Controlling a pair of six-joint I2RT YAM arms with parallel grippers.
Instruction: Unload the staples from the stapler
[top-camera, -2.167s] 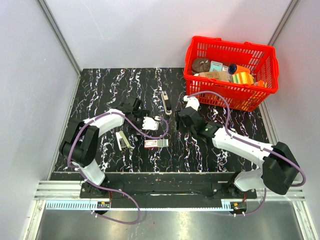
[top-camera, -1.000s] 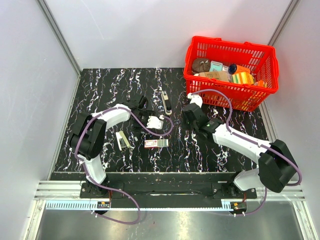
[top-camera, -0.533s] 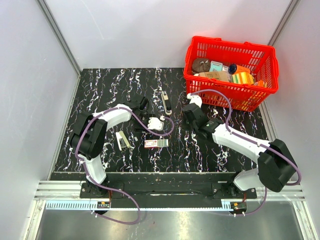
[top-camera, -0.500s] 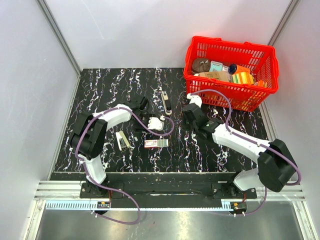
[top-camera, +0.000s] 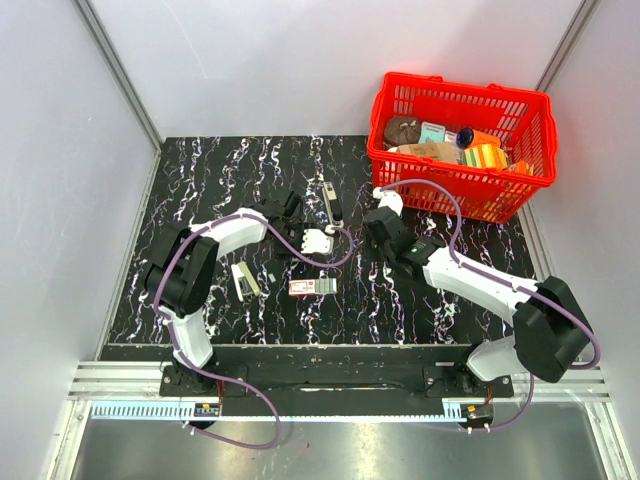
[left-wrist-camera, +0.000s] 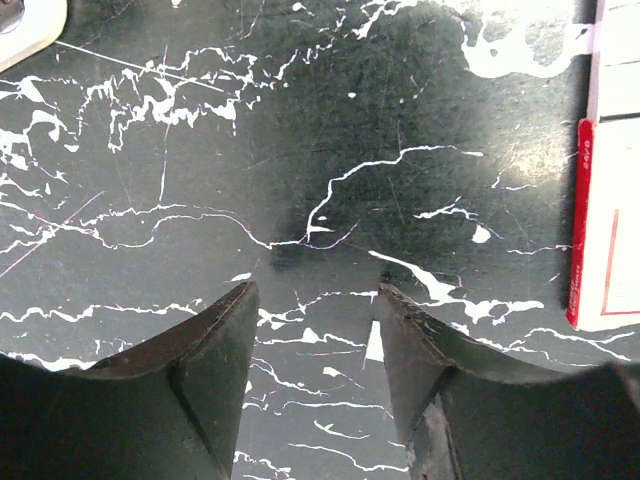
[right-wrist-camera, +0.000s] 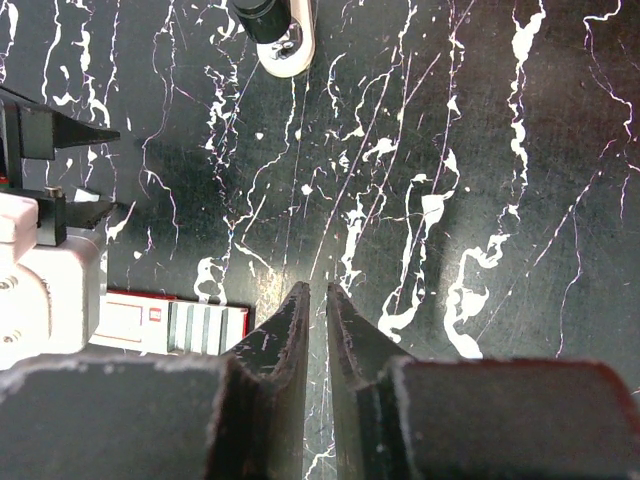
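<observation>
Black left claw (left-wrist-camera: 317, 290) half spread, empty, right claw (right-wrist-camera: 318, 288) clenched, holding nothing

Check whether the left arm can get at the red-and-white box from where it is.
Probably yes. The box lies flat right beside the left arm's open, empty jaws, with only bare tabletop between them in the left wrist view. The right arm is not in the way.

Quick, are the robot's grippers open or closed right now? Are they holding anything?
Left gripper: open, holding nothing.
Right gripper: closed, holding nothing.
</observation>
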